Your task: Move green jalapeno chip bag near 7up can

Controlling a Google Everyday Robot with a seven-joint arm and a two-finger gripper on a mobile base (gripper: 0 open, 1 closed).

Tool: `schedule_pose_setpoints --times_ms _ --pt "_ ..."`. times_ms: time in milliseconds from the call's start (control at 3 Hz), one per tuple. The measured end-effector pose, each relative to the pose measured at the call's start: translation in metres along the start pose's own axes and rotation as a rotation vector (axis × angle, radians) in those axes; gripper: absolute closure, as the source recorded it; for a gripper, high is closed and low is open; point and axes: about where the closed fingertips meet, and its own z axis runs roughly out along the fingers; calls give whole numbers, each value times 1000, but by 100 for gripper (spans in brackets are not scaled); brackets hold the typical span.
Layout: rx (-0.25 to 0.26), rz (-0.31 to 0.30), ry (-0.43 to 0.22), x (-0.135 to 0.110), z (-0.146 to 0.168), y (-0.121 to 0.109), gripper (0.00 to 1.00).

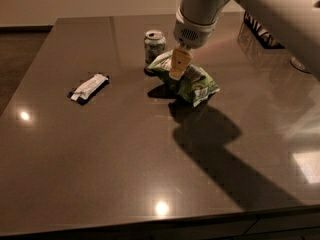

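The green jalapeno chip bag (195, 83) is crinkly light green with a white panel. It rests tilted on the dark table (125, 159), with its shadow beneath it. My gripper (178, 66) comes down from the white arm and is opening at the bag's upper left part; one tan finger (179, 61) shows in front. The 7up can (154, 45) stands upright just behind and left of the bag. The bag's left end is close to the can's base.
A small white-and-black wrapped bar (89, 87) lies on the left of the table. A striped object (260, 31) sits at the far right edge. The arm's shadow falls across the table to the right front.
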Motion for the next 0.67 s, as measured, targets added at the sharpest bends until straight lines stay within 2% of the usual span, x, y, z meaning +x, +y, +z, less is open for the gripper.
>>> schedule_pose_setpoints --times_ms 333,667 --pt "1 -1 -1 -1 1 0 0" --pt "1 -1 -1 -1 1 0 0"
